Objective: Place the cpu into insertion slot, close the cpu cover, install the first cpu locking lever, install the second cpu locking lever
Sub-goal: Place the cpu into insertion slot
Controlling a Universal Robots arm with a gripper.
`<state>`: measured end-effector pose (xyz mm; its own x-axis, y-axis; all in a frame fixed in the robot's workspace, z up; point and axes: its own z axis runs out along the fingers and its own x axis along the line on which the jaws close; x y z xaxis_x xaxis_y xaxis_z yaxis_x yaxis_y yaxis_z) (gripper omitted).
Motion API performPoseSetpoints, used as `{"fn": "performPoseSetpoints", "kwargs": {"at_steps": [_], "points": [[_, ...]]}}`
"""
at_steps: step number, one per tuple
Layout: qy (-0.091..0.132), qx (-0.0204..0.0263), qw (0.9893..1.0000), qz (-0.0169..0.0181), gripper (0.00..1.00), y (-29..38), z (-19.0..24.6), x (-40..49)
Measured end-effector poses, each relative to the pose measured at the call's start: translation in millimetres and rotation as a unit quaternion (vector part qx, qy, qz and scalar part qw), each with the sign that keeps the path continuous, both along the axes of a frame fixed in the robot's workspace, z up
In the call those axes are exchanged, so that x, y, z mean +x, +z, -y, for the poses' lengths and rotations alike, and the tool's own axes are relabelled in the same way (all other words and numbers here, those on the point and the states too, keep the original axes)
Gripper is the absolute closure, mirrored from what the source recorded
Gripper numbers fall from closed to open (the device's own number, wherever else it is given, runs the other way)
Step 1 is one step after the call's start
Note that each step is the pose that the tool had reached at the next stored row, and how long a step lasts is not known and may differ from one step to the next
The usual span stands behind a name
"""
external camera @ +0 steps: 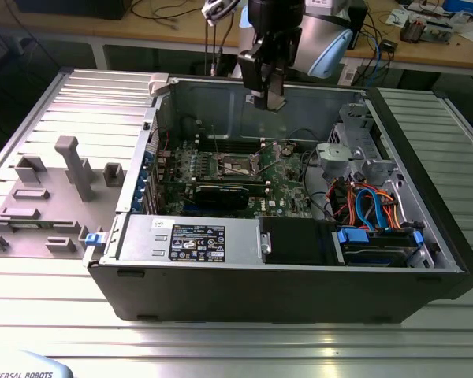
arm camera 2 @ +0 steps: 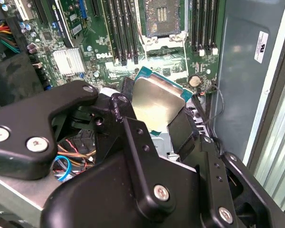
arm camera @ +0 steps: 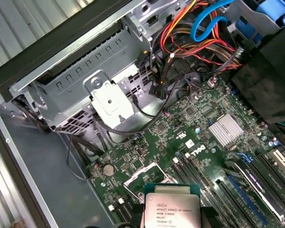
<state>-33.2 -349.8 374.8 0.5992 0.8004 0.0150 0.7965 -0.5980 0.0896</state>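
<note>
Your jaws are clamped on the cpu (arm camera 2: 156,102), with a black finger (arm camera 2: 184,130) pressed against each of two opposite edges. In the second wrist view the chip's silver-grey top faces the camera, tilted. In the first wrist view the cpu (arm camera: 173,209) shows its printed face.

You are holding it in the air inside the open computer case (external camera: 284,276), clear of the green motherboard (arm camera 2: 109,61) beneath the jaws. The insertion slot (arm camera 2: 160,16) lies on that board below and ahead of the jaws, apart from the chip. Its dark square recess is uncovered inside the silvery surround. In the exterior view the insertion slot (external camera: 235,164) sits well below the jaws, a little toward the exterior view's left.

A silvery piece standing at the slot's edge there may be the cpu cover (external camera: 256,160) raised, but you cannot tell that for sure from this angle.

Long black memory slots (arm camera 2: 123,28) flank the socket. A finned heatsink (arm camera 2: 69,61) sits farther off, to one side of the jaws. A round coin cell (arm camera 2: 194,80) lies on the board near the chip's corner. Orange and blue cables (external camera: 370,205) bundle in the drive bay, well apart from the jaws. The case rests on the ribbed metal worktop (external camera: 221,346).
</note>
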Motion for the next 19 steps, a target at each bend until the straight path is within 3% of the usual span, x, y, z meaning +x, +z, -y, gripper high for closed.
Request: {"fn": "performPoseSetpoints", "kwargs": {"at_steps": [19], "points": [[0.000,0.0000,1.0000,0.0000,0.46,-0.1,0.0,0.0]]}}
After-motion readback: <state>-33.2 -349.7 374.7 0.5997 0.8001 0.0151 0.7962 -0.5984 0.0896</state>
